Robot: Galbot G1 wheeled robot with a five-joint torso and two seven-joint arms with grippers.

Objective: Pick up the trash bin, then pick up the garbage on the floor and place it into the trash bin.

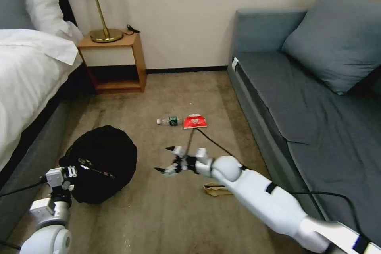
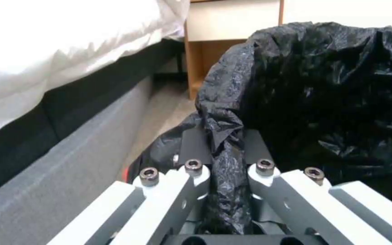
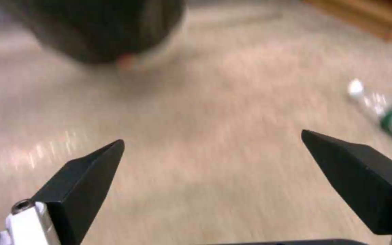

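The left gripper [image 2: 225,160] pinches the rim of the round black-bagged trash bin [image 1: 101,162] beside the bed; right of the bin, the right gripper [image 1: 166,159] hovers wide open, the clear green-labelled bottle [image 1: 170,120] beyond.

Setting: hotel-style bedroom. Bed [image 1: 27,71] with white linen at left of frame, wooden nightstand [image 1: 113,63] with brass lamp [image 1: 99,8] at upper left, grey sofa [image 1: 301,99] at right, beige carpet [image 1: 178,214].
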